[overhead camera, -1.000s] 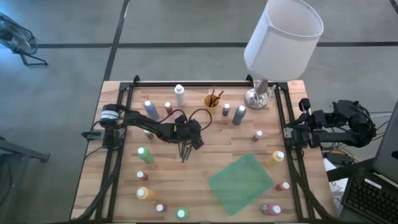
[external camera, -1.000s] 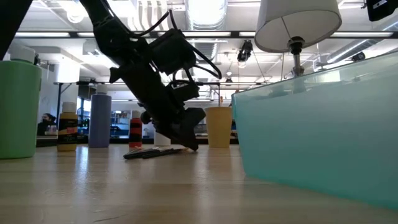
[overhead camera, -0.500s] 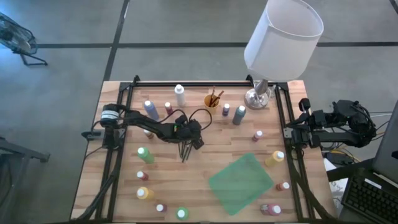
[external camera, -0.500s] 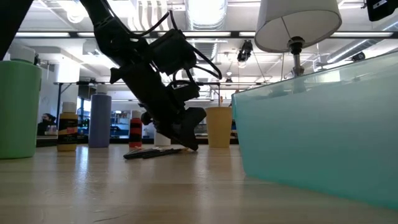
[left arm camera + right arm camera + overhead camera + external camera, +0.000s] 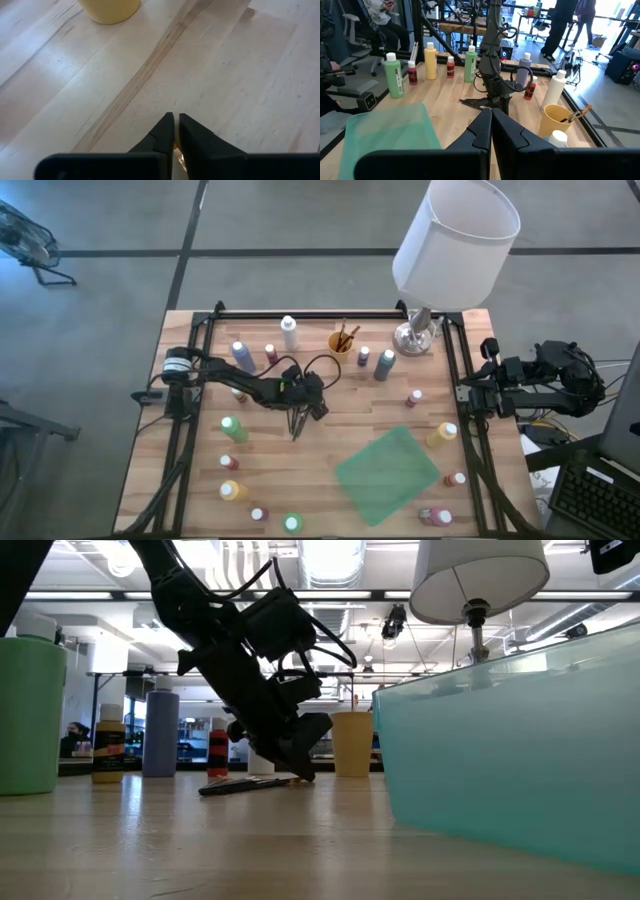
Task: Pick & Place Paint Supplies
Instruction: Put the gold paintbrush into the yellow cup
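The left tool (image 5: 297, 418) is down at the middle of the wooden surface (image 5: 330, 430), its fingers (image 5: 165, 131) drawn nearly together at the end of the dark brushes (image 5: 298, 425) that lie flat there. A sliver of something pale shows between the fingertips in the left wrist view, but whether a brush is actually gripped cannot be told. In the low view the brushes (image 5: 245, 785) lie on the wood with the tool (image 5: 300, 772) at their right end. A yellow cup (image 5: 341, 340) holding more brushes stands near the far edge, beside the lamp (image 5: 420, 330). Paint bottles (image 5: 233, 429) stand scattered around the surface, and a green tray (image 5: 388, 474) sits toward the near right. The right tool (image 5: 491, 125) waits over the right edge of the surface, fingers closed together and empty.
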You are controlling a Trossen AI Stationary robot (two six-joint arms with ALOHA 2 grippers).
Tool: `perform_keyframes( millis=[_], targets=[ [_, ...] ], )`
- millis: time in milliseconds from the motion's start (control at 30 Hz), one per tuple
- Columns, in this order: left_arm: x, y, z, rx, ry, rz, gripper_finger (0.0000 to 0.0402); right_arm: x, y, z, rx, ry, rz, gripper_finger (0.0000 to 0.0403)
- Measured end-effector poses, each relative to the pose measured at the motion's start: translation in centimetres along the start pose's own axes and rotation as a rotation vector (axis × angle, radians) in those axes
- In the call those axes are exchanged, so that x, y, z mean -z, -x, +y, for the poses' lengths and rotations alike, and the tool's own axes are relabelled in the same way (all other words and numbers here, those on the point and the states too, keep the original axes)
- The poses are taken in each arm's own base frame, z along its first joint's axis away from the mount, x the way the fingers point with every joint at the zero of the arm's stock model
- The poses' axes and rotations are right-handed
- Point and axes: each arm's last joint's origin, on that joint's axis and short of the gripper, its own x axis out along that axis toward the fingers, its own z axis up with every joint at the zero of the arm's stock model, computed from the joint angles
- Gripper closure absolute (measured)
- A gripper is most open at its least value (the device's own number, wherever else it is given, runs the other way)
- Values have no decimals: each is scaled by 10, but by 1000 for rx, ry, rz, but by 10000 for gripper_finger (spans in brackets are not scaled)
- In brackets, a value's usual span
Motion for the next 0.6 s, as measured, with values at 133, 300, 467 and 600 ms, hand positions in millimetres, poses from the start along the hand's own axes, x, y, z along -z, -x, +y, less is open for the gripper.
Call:
perform_keyframes(
  millis=[133,300,467,600],
  targets=[
    [0,0,0,4,2,-2,396,0,0,0,0,0,0,394],
    [-1,0,0,9,8,-11,397,0,0,0,0,0,0,394],
    [-3,-1,-1,24,19,-27,398,0,0,0,0,0,0,394],
    [-7,0,-5,103,33,-45,399,0,0,0,0,0,0,394]
  ],
)
